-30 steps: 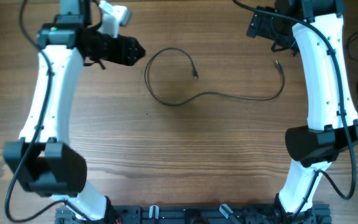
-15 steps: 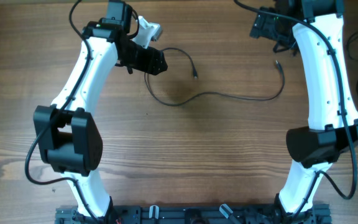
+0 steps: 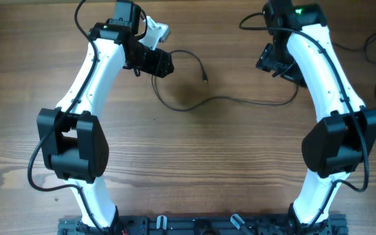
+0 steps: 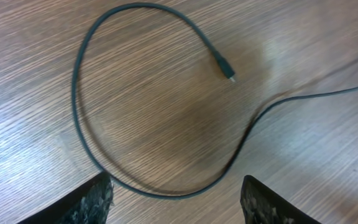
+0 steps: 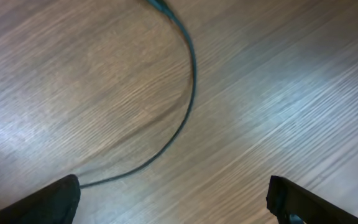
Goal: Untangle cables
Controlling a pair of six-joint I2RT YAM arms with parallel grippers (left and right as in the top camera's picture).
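I run two white-and-black arms over a wooden table (image 3: 194,156). The left arm rises from the near edge, bends at its elbow toward 9 o'clock, and reaches up to about 11 o'clock, with its wrist turned inward. The right arm mirrors it, with its elbow out toward 3 o'clock and its wrist up near 1 o'clock.

One of two cables lies flat between them. It forms an open loop at 12 o'clock, then runs as a wavy strand toward 2 o'clock, where it passes under the right arm.

The left gripper (image 3: 168,67) hangs over the loop's 10 o'clock edge. In the left wrist view its fingers (image 4: 95,202) stand well apart at the bottom of the frame. The cable (image 4: 78,118) curves round the whole view, its lowest bend crosses the gap between them, and its small plug (image 4: 226,70) points to 5 o'clock. I cannot tell whether the fingers touch it.

The right gripper (image 3: 274,62) is also spread wide. In its wrist view, the cable (image 5: 192,81) sweeps from 12 o'clock down to 7 o'clock, just beside one fingertip (image 5: 58,200).
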